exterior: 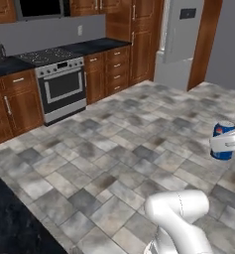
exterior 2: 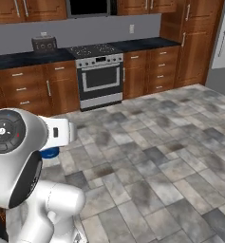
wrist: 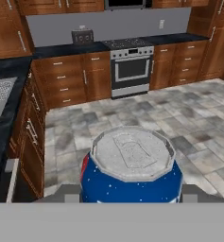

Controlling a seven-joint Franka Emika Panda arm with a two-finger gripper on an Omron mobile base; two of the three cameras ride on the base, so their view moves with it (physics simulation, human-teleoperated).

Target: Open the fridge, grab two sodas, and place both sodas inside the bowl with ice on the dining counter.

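A blue soda can (wrist: 131, 172) with red-white marks and a silver top sits upright between my gripper's (wrist: 131, 193) two fingers, and the gripper is shut on it. The left base view shows the same can (exterior: 221, 133) held above the tiled floor at the right edge, with the gripper (exterior: 227, 144) wrapped around it. A sliver of the can (exterior 2: 50, 153) peeks out under my arm in the right base view. The silver-grey fridge (exterior: 184, 34) with its dark panel stands far back right. The bowl is out of view. A black veined top (exterior: 12, 223), apparently the dining counter, enters at lower left.
A steel oven (exterior: 63, 87) with a cooktop stands among brown cabinets along the back wall (exterior 2: 147, 66). A toaster (wrist: 82, 36) sits on the black counter. Brown drawers and a black counter (wrist: 12, 101) run along the left of the hand view. Grey tiled floor (exterior: 134, 144) lies between.
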